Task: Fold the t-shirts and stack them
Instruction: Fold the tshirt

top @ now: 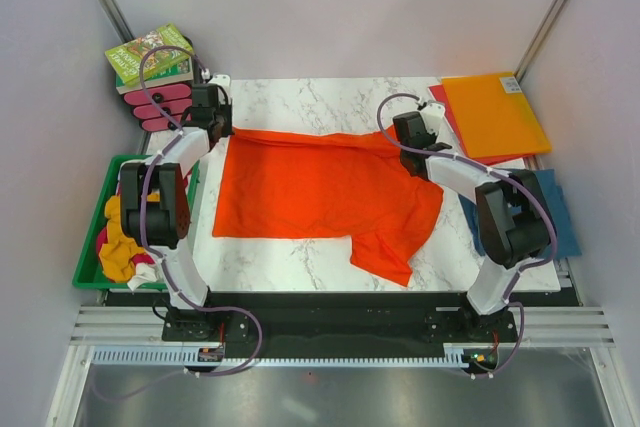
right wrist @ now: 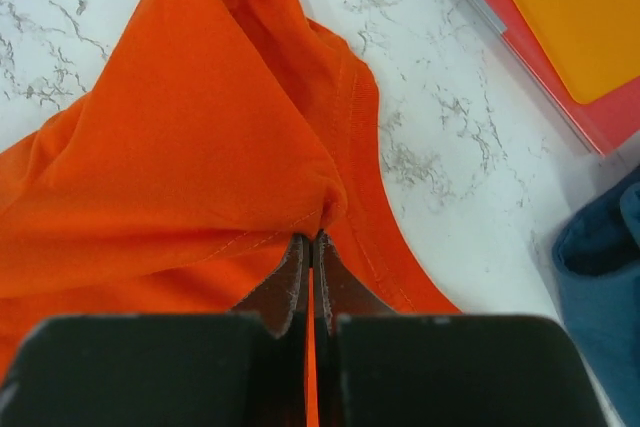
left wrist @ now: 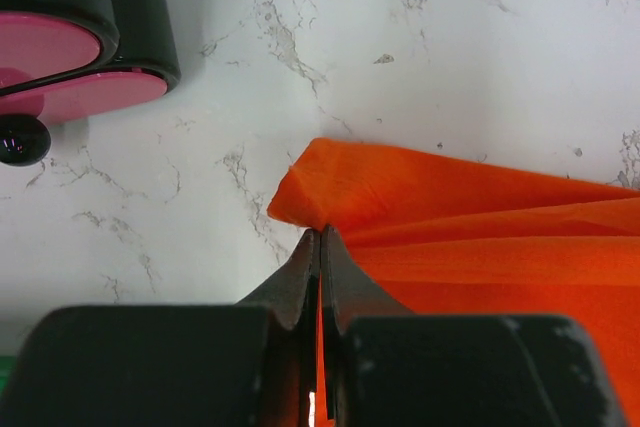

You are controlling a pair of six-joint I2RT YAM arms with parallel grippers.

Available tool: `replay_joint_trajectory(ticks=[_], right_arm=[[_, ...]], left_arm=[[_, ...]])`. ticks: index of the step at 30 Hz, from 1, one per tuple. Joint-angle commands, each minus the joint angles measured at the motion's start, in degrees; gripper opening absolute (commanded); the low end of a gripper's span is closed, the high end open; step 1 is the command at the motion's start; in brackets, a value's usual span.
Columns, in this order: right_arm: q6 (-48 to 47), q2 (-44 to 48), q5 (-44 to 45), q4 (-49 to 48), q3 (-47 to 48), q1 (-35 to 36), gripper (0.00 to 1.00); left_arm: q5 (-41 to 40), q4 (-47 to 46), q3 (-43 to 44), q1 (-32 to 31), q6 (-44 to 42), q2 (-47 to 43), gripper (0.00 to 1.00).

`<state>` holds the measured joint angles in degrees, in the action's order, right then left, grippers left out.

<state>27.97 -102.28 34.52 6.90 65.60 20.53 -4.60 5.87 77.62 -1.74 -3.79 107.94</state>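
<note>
The bright orange t-shirt [top: 310, 192] lies spread across the marble table, a sleeve hanging toward the near edge. My left gripper [top: 222, 130] is shut on its far left corner, seen pinched in the left wrist view [left wrist: 320, 234]. My right gripper [top: 403, 139] is shut on its far right edge near the collar, seen in the right wrist view [right wrist: 313, 237]. A teal-blue t-shirt [top: 545, 212] lies at the right under my right arm. Mustard-yellow, magenta and white t-shirts [top: 120, 242] sit in a heap at the left.
A green bin [top: 95, 237] at the left holds the heaped shirts. Stiff orange and red folders [top: 495, 112] lie at the back right. A book on pink-and-black objects [top: 155, 72] stands at the back left. Grey walls close in both sides.
</note>
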Motion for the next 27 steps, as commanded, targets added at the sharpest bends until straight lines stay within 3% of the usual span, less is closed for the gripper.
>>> replay_joint_trajectory(ticks=[1, 13, 27], right_arm=[[3.32, 4.54, 3.00, -0.92, -2.67, 0.12, 0.00], [7.54, 11.22, 1.86, 1.98, -7.59, 0.30, 0.00], [11.67, 9.91, 0.37, 3.91, -11.11, -1.55, 0.00]], left_arm=[[-2.08, -1.12, 0.51, 0.33, -2.62, -0.10, 0.02], [-3.57, 1.60, 3.40, -1.25, -5.35, 5.61, 0.02], [-2.69, 4.77, 7.28, -1.16, -2.62, 9.48, 0.02]])
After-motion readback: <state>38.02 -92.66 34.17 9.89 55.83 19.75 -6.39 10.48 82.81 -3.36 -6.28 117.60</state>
